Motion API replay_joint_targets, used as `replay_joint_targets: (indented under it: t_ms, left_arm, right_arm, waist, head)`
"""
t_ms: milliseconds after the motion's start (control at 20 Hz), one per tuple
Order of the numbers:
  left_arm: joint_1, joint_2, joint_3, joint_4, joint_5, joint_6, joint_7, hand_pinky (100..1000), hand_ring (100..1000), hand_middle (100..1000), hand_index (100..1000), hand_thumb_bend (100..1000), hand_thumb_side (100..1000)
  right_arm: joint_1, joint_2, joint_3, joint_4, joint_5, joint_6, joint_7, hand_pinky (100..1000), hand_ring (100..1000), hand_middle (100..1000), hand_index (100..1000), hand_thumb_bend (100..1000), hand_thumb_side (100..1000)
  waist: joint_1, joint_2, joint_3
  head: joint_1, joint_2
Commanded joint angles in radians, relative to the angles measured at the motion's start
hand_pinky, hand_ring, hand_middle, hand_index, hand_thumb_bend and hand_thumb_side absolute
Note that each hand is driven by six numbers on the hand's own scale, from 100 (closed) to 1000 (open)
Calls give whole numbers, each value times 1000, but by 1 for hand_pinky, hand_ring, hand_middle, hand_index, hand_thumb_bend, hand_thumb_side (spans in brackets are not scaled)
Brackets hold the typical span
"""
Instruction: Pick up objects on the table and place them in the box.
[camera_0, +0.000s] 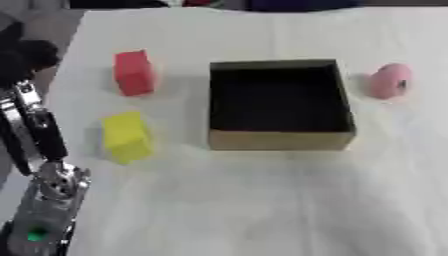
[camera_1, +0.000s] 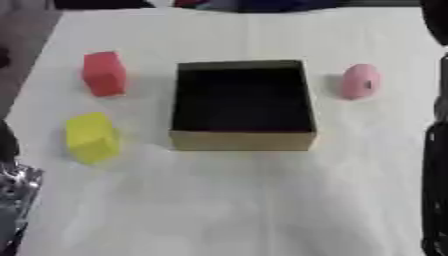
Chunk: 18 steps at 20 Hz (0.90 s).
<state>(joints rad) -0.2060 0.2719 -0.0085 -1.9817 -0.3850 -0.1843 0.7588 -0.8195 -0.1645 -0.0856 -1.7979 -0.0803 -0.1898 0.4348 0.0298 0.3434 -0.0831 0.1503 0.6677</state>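
Note:
A brown cardboard box (camera_0: 278, 139) with a dark inside stands open-topped in the middle of the white cloth. Left of it lie a red block (camera_0: 134, 72) and, nearer to me, a yellow block (camera_0: 127, 136). A pink rounded object (camera_1: 360, 81) lies just right of the box. My left hand (camera_0: 26, 57) is a dark shape beyond the table's left edge, level with the red block and apart from it. My right hand (camera_1: 435, 20) shows only as a dark shape at the upper right edge, away from the pink object.
My left forearm (camera_0: 39, 200), silver and black, rises along the lower left edge. My right arm (camera_1: 435, 165) runs down the right edge. The white tablecloth (camera_0: 245, 200) spreads bare in front of the box. Dark things lie along the far edge.

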Motion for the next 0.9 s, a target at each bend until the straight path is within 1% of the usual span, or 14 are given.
replay_joint_targets:
  t_ms: [50,150,250,350,450,650,900]
  left_arm:
    - [-6,5,4,-18,-3,-3,2,625,618,559,817,200,1000]
    - [-6,4,3,-18,-3,-3,2,626,618,559,817,200,1000]
    - [-6,4,1,-18,-1,-3,0,626,618,559,817,200,1000]
    - [-5,5,-1,-18,1,-3,-2,626,618,560,817,200,1000]
    - [-3,5,-2,-18,3,-3,-5,626,618,560,817,200,1000]
    - [0,5,-4,-18,8,-4,-9,627,618,561,817,200,1000]
    - [2,5,-7,-18,15,-5,-15,627,618,561,816,199,1000]
  right_arm:
    - [-24,-21,-5,-4,7,-2,2,981,908,776,886,100,789]
    - [-36,-21,-10,5,23,0,-5,981,916,786,888,100,791]
    - [-72,-17,-12,26,71,4,-22,977,922,793,887,100,796]
    - [-133,-8,-7,69,153,2,-44,968,926,799,883,100,791]
    - [-198,2,5,132,252,-13,-62,961,931,810,881,100,780]
    - [-330,26,42,308,470,-78,-63,951,950,849,891,100,814]
    - [-475,76,62,548,688,-201,-55,938,961,873,893,100,854]
  waist:
    - [2,-15,1]
    - [3,-15,0]
    - [3,-18,1]
    - [3,-23,4]
    - [2,-30,10]
    - [6,-44,25]
    - [10,-58,36]
  head:
    - [-2,-12]
    - [-5,-13]
    - [-8,-8]
    - [-12,0]
    - [-15,8]
    - [-17,28]
    - [-20,41]
